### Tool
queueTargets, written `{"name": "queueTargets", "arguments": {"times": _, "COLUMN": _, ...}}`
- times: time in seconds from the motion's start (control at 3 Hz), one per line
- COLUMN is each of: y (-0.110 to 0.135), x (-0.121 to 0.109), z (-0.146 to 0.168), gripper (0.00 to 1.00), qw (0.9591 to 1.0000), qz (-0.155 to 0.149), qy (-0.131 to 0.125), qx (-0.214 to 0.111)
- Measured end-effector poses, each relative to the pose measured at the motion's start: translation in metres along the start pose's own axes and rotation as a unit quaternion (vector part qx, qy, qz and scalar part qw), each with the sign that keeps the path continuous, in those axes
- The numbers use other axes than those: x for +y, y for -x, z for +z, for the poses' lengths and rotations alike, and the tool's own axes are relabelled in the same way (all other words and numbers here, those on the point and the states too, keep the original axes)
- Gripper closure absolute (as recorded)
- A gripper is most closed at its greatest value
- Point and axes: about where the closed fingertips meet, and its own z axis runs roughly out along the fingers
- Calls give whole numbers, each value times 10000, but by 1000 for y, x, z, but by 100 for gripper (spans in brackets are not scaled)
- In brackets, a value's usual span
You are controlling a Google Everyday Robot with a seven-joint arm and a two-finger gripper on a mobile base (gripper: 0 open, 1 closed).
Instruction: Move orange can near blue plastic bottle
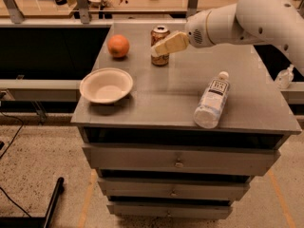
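The orange can [160, 33] stands upright at the back middle of the grey cabinet top [166, 91]. The gripper [164, 45], cream-coloured at the end of a white arm, reaches in from the right and covers the can's middle in this view. The blue plastic bottle [212, 100], clear with a white cap and a whitish label with dark print, lies on its side at the front right of the top, cap pointing away. It is well apart from the can.
A round orange fruit [118, 46] sits at the back left. A white bowl [106, 85] stands at the front left near the edge. Drawers are below the top. A counter with metal posts runs behind. A small bottle [284, 77] stands off to the right.
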Motion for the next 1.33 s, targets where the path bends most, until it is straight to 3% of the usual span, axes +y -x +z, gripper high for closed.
{"name": "queueTargets", "arguments": {"times": 0.33, "y": 1, "x": 0, "z": 6, "gripper": 0, "qw": 9999, "qz": 51, "qy": 12, "qx": -97}}
{"name": "queueTargets", "arguments": {"times": 1.0, "y": 0, "x": -21, "z": 56, "gripper": 0, "qw": 9994, "qz": 108, "qy": -200, "qx": -248}}
{"name": "queueTargets", "arguments": {"times": 1.33, "y": -4, "x": -24, "z": 70, "gripper": 18, "qw": 9992, "qz": 194, "qy": -223, "qx": -262}}
